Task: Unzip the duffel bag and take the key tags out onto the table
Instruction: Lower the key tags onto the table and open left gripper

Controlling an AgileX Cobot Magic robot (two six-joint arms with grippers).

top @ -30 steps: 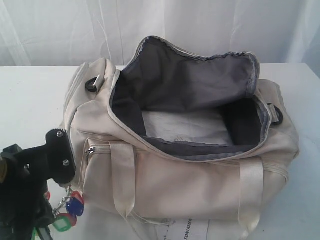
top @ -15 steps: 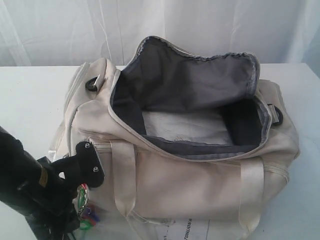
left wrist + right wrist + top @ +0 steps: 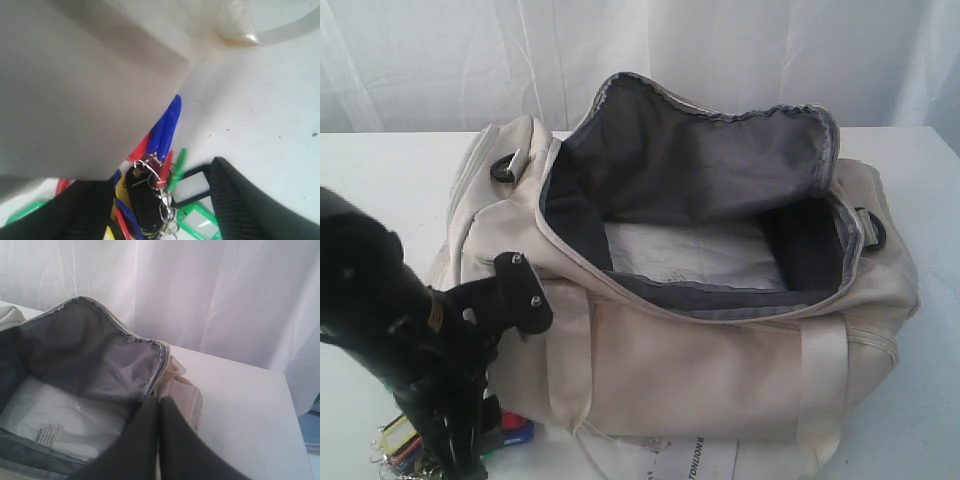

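Observation:
The cream duffel bag [image 3: 720, 370] stands unzipped on the white table [image 3: 380, 180], its dark grey lining showing. The key tags [image 3: 510, 432] lie on the table by the bag's front left corner. My left gripper [image 3: 455, 445] points down over them. In the left wrist view the key tags [image 3: 155, 165] rest between the spread fingers of my left gripper [image 3: 160, 175], which is open, beside the bag's side [image 3: 75, 75]. My right gripper [image 3: 160, 410] is shut on nothing, above the bag's right end [image 3: 90, 350]; it is out of the exterior view.
A white plastic-wrapped sheet [image 3: 690, 255] lies on the bag's floor. A printed paper hang-tag [image 3: 695, 462] lies at the front of the bag. A satin strap [image 3: 240, 25] rests on the table. A white curtain [image 3: 440, 60] hangs behind.
My left arm swung right and down towards the bag's front corner. The key tags, hanging from the gripper a second ago, now lie spread on the table.

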